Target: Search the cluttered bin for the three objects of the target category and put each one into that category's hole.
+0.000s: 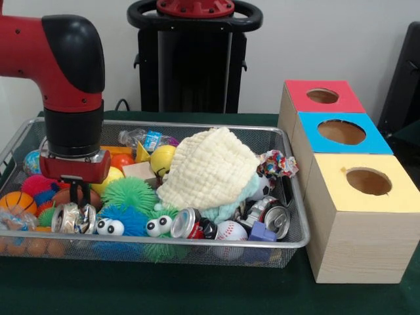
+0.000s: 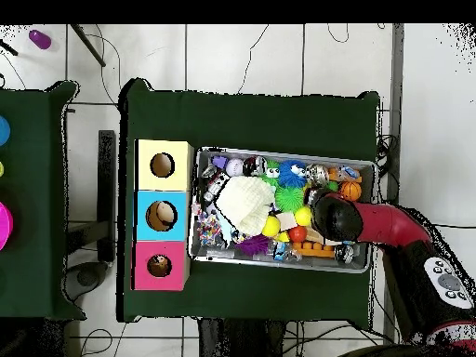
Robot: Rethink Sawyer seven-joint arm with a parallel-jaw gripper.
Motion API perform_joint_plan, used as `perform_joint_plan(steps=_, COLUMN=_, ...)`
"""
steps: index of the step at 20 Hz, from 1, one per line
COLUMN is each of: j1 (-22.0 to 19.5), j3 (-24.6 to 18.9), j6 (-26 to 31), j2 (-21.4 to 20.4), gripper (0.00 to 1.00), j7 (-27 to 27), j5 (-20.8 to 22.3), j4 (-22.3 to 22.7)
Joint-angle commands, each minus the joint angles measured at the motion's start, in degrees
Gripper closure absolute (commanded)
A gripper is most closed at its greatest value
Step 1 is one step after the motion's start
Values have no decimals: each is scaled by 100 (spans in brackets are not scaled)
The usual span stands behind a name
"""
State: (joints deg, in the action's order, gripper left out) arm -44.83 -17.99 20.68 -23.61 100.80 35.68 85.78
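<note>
Wooden boxes (image 1: 357, 216) — three, one hole each — flank the bin (image 1: 289, 239); gripper (image 1: 80, 194) state unclear above one crushed can (image 1: 72, 218).

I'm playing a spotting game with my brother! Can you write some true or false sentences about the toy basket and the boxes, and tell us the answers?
1. A pale yellow cloth lies on top of the toys in the wire basket. True.
2. The three wooden boxes all have green tops. False: the tops are red, blue and yellow.
3. The end effector hangs over the basket's end farthest from the boxes. True.
4. The baseball sits inside the yellow box. False: it lies in the basket.
5. A blue fuzzy toy with googly eyes lies in the basket. True.
</note>
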Motion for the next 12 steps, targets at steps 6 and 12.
perform_joint_plan(steps=6, j1=342, j3=61, j6=448, j2=-90, gripper=100, j7=-487, j5=444, j4=635)
perform_joint_plan(steps=12, j1=717, j3=406, j6=302, j2=-361, gripper=100, j7=68, j5=329, j4=991)
